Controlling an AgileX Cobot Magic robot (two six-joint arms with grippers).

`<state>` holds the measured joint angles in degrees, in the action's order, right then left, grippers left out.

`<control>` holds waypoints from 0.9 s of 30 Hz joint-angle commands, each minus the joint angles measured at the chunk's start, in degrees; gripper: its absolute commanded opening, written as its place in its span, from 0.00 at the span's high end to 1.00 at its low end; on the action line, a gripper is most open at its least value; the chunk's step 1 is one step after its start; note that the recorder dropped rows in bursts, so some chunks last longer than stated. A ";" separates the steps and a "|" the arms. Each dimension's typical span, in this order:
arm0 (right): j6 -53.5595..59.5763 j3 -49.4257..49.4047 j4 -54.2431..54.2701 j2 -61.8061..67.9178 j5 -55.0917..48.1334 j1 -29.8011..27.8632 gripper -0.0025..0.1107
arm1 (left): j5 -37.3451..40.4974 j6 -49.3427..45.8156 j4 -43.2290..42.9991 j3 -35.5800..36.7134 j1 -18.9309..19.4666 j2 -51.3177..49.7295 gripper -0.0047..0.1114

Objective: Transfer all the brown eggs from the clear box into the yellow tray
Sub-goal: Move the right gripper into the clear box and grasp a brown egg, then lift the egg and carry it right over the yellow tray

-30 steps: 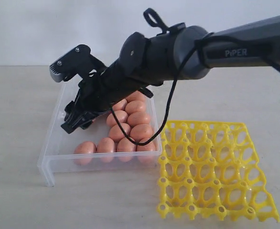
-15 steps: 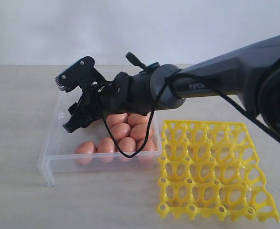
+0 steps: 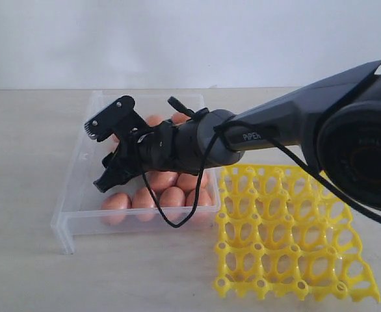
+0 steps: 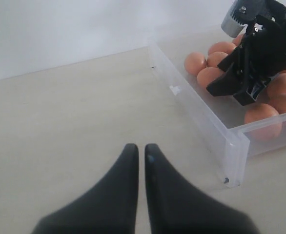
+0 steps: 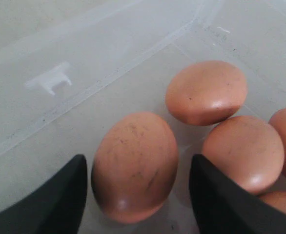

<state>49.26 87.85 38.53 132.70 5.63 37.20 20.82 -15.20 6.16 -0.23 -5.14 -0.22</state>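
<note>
Zero brown eggs moved: all in the clear box, yellow tray bare. Right claw spread wide astride one egg, gripping nothing; left claw pinched closed over counter.

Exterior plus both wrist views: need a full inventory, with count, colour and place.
smooth oval brown eggs: at least eight showing, more may hide behind the arm; orange-brown; all inside the box
shallow transparent plastic clear box: one; see-through; on the table, left of the tray in the exterior view
openwork plastic yellow tray: one; bright yellow; on the table beside the box, no egg seen in it
flat table: one; pale beige; under everything
plain back wall: one; white; behind the table
right gripper: one; black; open, low in the box, jaws either side of one egg
left gripper: one; black; shut, over bare table outside the box
</note>
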 commanded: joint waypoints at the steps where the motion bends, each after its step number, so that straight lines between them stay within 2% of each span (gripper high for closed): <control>1: -0.29 0.39 -0.01 -0.02 0.08 -0.02 0.68 | -0.22 0.61 0.01 0.23 0.21 0.22 0.92; 2: -0.29 0.39 -0.01 -0.02 0.08 -0.02 0.71 | -0.22 0.61 0.01 0.23 0.21 0.22 0.92; 5: -0.84 0.39 -0.01 -0.02 -0.04 -0.02 0.90 | -0.22 0.61 0.01 0.23 0.21 0.22 0.92; 7: -1.95 0.39 -0.01 -0.65 -0.85 -0.02 0.98 | -0.22 0.61 0.01 0.23 0.21 0.22 0.92; 13: -4.38 0.39 0.76 -6.97 -3.74 -0.02 0.98 | -0.22 0.61 0.01 0.23 0.21 0.22 0.92; 23: -7.89 0.16 1.67 -14.84 -14.64 -0.02 0.98 | -0.22 0.61 0.01 0.23 0.21 0.22 0.92; 27: -9.38 -3.62 1.67 -18.94 -12.02 -0.02 0.98 | -0.22 0.61 0.01 0.23 0.21 0.22 0.92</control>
<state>41.15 86.82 40.11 117.20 -8.40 37.20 20.82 -15.20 6.16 -0.23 -5.14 -0.22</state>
